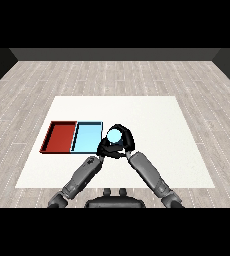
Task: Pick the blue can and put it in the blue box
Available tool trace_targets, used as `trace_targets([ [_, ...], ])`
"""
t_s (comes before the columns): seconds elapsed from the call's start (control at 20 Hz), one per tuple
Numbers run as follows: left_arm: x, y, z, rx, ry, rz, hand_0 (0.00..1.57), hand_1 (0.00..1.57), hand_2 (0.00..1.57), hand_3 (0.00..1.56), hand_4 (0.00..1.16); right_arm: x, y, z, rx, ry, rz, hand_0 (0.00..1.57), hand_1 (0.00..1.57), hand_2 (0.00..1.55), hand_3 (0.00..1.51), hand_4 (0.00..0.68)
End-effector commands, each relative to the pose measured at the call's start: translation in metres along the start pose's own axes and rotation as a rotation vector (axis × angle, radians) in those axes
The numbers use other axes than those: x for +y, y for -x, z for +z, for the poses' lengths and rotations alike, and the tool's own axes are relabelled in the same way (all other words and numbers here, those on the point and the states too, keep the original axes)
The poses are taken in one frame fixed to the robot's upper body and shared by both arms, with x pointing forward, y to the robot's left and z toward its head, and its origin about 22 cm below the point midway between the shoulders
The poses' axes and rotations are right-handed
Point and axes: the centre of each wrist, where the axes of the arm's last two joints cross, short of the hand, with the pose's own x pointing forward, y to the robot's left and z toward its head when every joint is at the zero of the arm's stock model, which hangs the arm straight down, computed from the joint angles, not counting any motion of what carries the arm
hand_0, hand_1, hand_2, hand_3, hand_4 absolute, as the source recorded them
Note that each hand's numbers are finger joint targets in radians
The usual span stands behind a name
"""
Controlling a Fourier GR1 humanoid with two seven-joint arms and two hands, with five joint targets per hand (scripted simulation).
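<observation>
I saw the blue can point(115, 134) upright, its pale round top facing up, just right of the blue tray point(86, 137) and not inside it. My right hand point(124, 141) was curled round the can, black fingers wrapping its far and right sides. My left hand point(105, 148) sat at the can's near-left side, touching or nearly touching the right hand; I couldn't tell whether its fingers were curled or straight, as they merged with the other hand. The blue tray lay beside the red tray point(58, 136), sharing an edge, red on the left. Both sat on the white bench point(152, 125), left of centre. Both grey forearms converged toward the can from the lower corners.
</observation>
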Motion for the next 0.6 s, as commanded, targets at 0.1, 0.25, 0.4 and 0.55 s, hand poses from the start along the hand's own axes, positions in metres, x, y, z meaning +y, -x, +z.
trace_targets([
  [0.1,-0.022,-0.003,-0.011,0.030,-0.048,-0.051,0.00,0.00,0.00,0.00,0.53,0.024,-0.001,0.009,0.004,0.005,-0.066,1.48,1.48,1.47,1.40,0.600],
  [0.25,-0.008,0.005,-0.014,0.046,-0.132,-0.007,0.43,0.43,0.62,0.50,0.57,0.003,0.001,0.007,-0.012,0.005,-0.112,1.47,1.47,1.46,1.39,0.607],
  [0.4,-0.015,0.008,-0.013,0.007,-0.117,0.104,1.57,1.57,1.53,1.32,0.67,0.006,0.003,0.010,-0.022,0.011,-0.135,1.46,1.46,1.44,1.39,0.621],
  [0.55,-0.014,0.019,-0.007,0.000,-0.139,0.099,1.57,1.57,1.57,1.48,0.84,-0.003,0.009,0.008,-0.027,0.025,-0.140,1.46,1.46,1.44,1.40,0.631],
])
